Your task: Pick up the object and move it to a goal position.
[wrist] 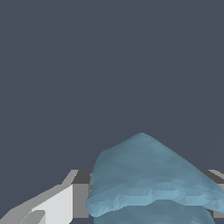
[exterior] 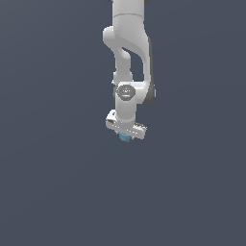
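The object (exterior: 125,138) is a tiny teal-blue lump that shows just under the white gripper (exterior: 126,137) in the middle of the exterior view. The white arm hangs down from the top of that view with the gripper pointing down. In the wrist view the object (wrist: 148,179) fills the space between the fingers, with a grey-white finger (wrist: 52,205) on each side of it. The gripper is shut on the object. The fingertips are mostly hidden behind the hand in the exterior view. I cannot tell whether the object touches the surface.
A plain dark grey-blue surface (exterior: 57,192) fills both views. Nothing else shows on it.
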Controlling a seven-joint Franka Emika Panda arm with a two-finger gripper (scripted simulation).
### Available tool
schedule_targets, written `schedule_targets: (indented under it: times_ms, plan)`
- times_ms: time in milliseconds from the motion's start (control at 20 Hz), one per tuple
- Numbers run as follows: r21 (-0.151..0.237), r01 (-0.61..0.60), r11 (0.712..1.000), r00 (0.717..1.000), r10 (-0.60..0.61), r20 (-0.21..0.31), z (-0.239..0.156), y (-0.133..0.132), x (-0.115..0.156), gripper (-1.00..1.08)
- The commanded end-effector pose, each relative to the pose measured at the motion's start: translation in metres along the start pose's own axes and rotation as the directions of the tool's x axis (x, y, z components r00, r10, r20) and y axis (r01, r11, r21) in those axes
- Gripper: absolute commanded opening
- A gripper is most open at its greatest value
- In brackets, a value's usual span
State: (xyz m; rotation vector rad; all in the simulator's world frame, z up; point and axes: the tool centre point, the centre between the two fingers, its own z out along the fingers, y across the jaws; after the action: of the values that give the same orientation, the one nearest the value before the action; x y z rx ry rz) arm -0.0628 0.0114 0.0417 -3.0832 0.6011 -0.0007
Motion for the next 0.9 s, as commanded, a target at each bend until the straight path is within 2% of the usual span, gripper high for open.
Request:
schedule_targets:
  times_ms: [0, 450, 850]
  plan:
    - [0.0, 0.0, 1.0, 1.0, 0.0, 0.0, 0.001, 0.0, 0.0, -1.0]
    - [0.0, 0.0, 1.0, 1.0, 0.0, -0.001, 0.0, -0.002, 0.001, -1.0]
    - [0.0, 0.0, 1.0, 1.0, 0.0, -0.001, -0.002, -0.028, 0.012, -1.0]
